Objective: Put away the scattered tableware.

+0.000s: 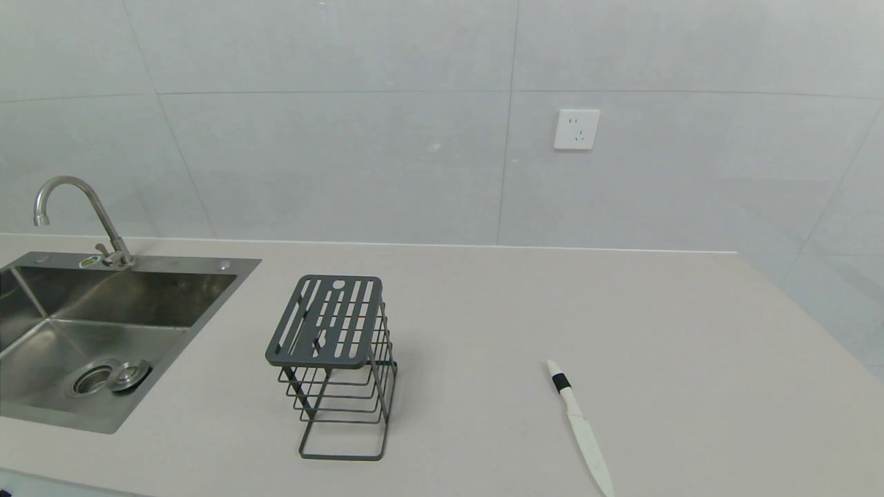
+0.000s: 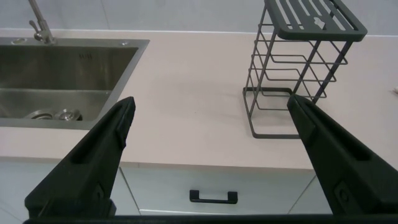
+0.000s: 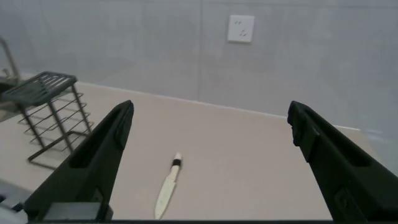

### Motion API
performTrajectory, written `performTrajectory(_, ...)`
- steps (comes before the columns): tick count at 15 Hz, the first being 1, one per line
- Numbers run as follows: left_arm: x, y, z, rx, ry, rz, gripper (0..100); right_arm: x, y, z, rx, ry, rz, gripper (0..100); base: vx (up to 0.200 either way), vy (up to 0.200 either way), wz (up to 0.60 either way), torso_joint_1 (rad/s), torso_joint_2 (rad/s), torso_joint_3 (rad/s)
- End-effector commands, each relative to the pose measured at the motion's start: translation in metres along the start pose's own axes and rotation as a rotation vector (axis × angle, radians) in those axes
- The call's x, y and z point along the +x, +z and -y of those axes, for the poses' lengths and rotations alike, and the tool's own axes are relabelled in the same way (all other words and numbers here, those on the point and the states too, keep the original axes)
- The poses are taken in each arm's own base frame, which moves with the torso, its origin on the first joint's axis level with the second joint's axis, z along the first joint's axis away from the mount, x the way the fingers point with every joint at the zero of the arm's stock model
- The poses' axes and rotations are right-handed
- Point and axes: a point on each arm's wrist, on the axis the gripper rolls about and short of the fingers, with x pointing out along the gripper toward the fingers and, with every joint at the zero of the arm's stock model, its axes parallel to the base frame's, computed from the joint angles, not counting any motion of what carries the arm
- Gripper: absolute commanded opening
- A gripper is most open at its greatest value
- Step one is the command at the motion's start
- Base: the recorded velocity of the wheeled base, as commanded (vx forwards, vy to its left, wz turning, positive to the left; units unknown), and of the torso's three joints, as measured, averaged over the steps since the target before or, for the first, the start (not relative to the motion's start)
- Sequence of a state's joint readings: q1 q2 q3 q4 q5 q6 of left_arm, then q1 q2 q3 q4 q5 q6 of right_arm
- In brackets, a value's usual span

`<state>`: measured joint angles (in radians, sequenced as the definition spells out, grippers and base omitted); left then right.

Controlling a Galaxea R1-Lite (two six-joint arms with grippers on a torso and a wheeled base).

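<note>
knife (image 1: 579, 426) lies flat lower right on the surface (image 1: 656, 310), rack (image 1: 330, 359) centre-left. left jaws and right jaws both wide open, empty. risk: thin flat knife slips from the pinch or misses a rack slot.

A white knife (image 1: 579, 428) banded in black, a dark grey slotted rack (image 1: 324, 321) and a beige counter (image 1: 656, 310) are seen.

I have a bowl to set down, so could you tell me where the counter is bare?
The counter is bare between the wire rack and the knife, and behind both up to the wall. The strip between rack and sink is narrower.
</note>
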<state>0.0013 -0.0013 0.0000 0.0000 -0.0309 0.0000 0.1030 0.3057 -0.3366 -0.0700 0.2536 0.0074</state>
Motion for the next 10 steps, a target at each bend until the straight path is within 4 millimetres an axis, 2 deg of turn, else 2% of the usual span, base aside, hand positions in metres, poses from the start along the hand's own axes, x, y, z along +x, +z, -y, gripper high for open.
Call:
performTrajectory(1,0.000,0.000,0.000,0.000,0.000,-0.001,100,0.041,0.008,0.007,0.052,0.115,-0.193,100,0.000,0.000,0.00,0.000,0.00,0.000)
performTrajectory(4,0.000,0.000,0.000,0.000,0.000,-0.001,100,0.081,0.004,0.012,0.081,0.151,-0.346,100,0.000,0.000,0.00,0.000,0.00,0.000)
performTrajectory(7,0.000,0.000,0.000,0.000,0.000,-0.001,100,0.105,-0.009,0.014,0.110,0.197,-0.473,100,0.000,0.000,0.00,0.000,0.00,0.000)
performTrajectory(10,0.000,0.000,0.000,-0.003,0.002,-0.001,100,0.125,-0.022,0.012,0.047,0.251,-0.574,100,0.000,0.000,0.00,0.000,0.00,0.000)
